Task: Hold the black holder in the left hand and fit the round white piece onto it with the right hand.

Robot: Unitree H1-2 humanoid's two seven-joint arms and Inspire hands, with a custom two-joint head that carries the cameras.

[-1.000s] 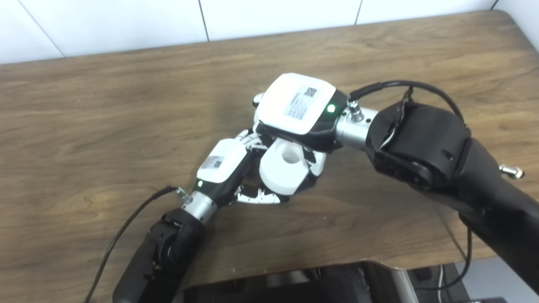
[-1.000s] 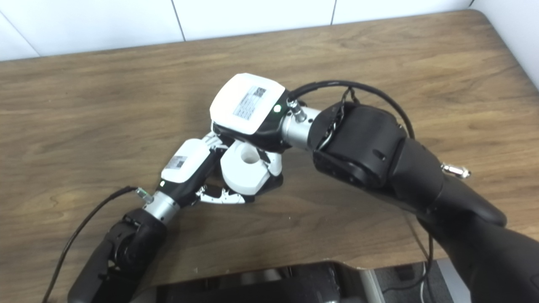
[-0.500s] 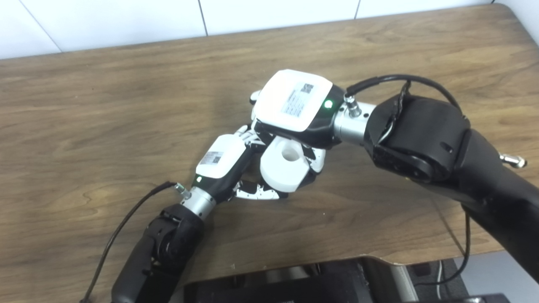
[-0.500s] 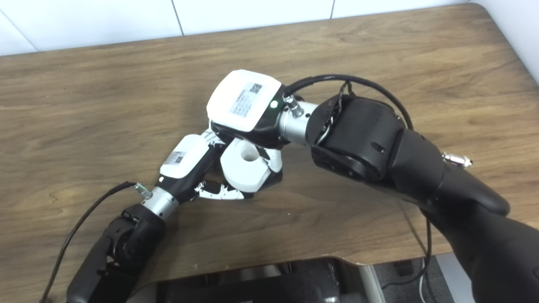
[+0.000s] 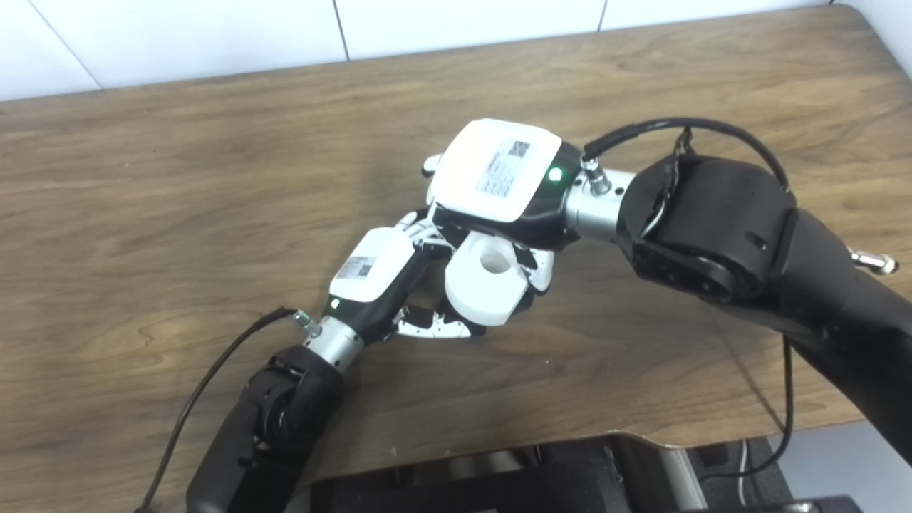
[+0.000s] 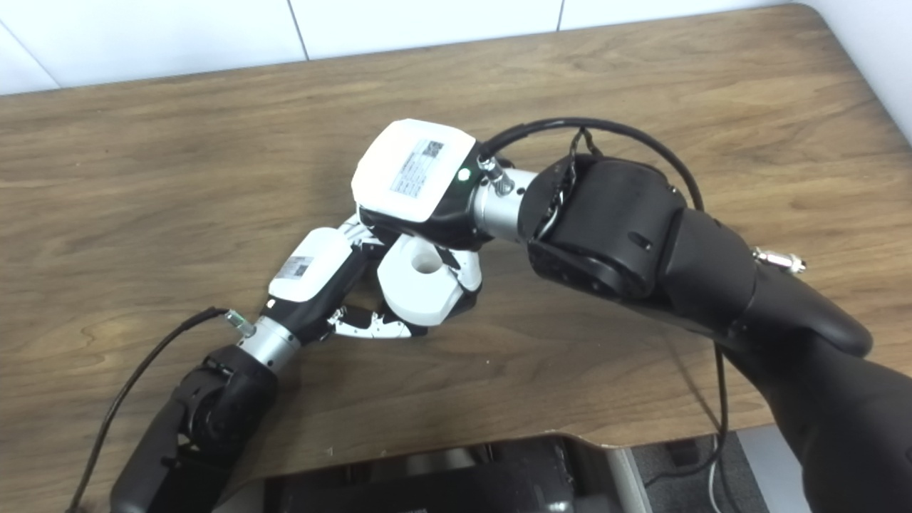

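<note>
My right hand (image 5: 499, 178) comes in from the right, shut on the round white piece (image 5: 486, 283), a thick disc with a hole in its top. It holds the piece low over the table, pressed against my left hand (image 5: 374, 274). My left hand's fingers (image 5: 420, 229) and thumb curl around the black holder (image 5: 429, 283). Only a dark sliver of the holder shows between the left palm and the white piece. The rest is hidden by the piece and both hands. I cannot tell whether the piece sits on the holder.
The wooden table (image 5: 178, 178) stretches out around both hands. A white tiled wall (image 5: 214, 28) stands behind its far edge. A dark unit (image 5: 499, 484) sits below the front edge. Cables trail from both wrists.
The right hand has turned the white piece slightly and nudged it a little to the right against the left hand. The left hand has barely moved. The camera has shifted a little.
</note>
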